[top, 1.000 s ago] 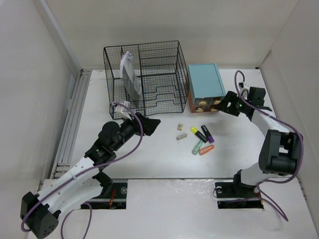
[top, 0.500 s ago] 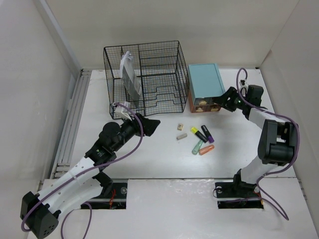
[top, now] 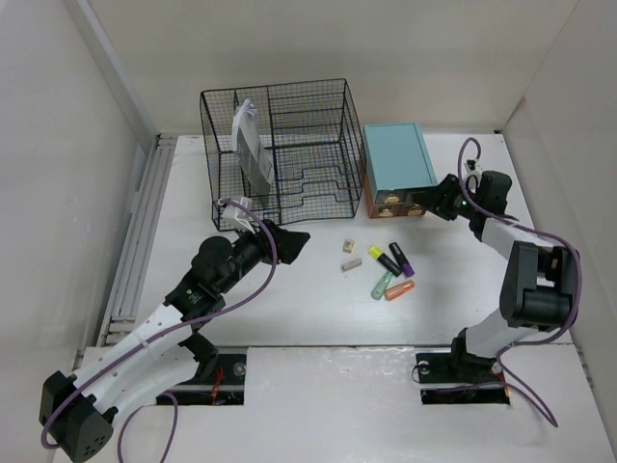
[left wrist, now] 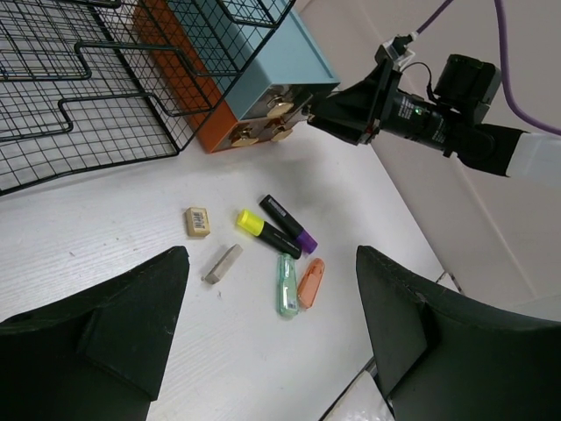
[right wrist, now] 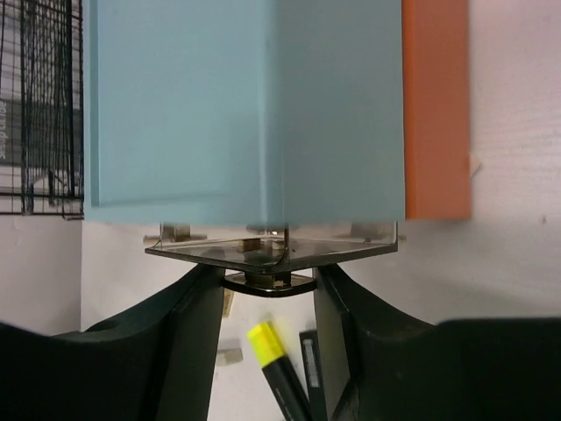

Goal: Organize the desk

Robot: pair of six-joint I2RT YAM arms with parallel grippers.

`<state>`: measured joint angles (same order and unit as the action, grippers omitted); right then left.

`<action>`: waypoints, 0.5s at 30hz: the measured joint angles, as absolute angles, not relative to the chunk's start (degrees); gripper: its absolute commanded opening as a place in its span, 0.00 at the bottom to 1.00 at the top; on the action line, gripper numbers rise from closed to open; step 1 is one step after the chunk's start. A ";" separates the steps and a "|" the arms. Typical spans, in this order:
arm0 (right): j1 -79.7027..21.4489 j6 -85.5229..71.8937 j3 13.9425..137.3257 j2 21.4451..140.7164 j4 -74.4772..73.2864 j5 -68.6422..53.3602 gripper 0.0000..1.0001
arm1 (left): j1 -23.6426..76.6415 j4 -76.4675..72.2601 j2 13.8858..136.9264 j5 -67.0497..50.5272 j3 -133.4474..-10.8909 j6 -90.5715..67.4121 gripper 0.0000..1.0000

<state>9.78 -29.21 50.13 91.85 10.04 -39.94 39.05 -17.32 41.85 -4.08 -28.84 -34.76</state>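
Desk [top: 308, 299] lies flat and white between pale walls, filling the floor of the top view. A grey rail [top: 135, 241] runs near to far along its left edge. Which way its long axis runs I cannot tell.

At the far side stands a black wire organizer [top: 280, 145] with papers [top: 253, 145] upright in its left part. Just right of it is a teal drawer box [top: 397, 154] with an orange base, its knobbed front facing near.

In the middle of the desk lie a small eraser [top: 349, 245] and a grey stick [top: 351, 262]. Right of them lie a yellow marker [top: 384, 257], a purple marker [top: 401, 258], a green marker [top: 383, 284] and an orange marker [top: 399, 289], close together.

Left gripper [top: 297, 239] hangs above the desk near the organizer's front, pointing right, jaws wide and holding nothing.

Right gripper [top: 434, 201] reaches left to the box's front. Its jaws stand narrow on either side of a drawer knob [right wrist: 267, 282]; whether they press it I cannot tell.
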 measured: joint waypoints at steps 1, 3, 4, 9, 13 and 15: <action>9.78 -28.86 49.15 90.67 9.74 -39.94 0.29 | 39.05 -17.32 41.85 -4.05 -28.84 -34.76 0.74; 10.00 -27.68 47.16 88.25 8.97 -39.92 0.29 | 39.05 -17.32 41.85 -4.05 -28.84 -34.76 0.74; 10.07 -26.96 46.33 87.05 8.05 -39.97 0.29 | 39.05 -17.32 41.85 -4.05 -28.84 -34.79 0.74; 10.63 -22.13 43.75 82.00 2.66 -40.05 0.30 | 39.05 -17.34 41.85 -4.08 -28.84 -34.79 0.74; 11.64 -17.26 43.62 80.36 -3.05 -41.43 0.34 | 39.05 -17.34 41.87 -4.08 -28.84 -34.79 0.74; 12.23 -14.96 43.92 79.81 -5.93 -42.35 0.35 | 39.05 -17.34 41.85 -4.08 -28.84 -34.79 0.74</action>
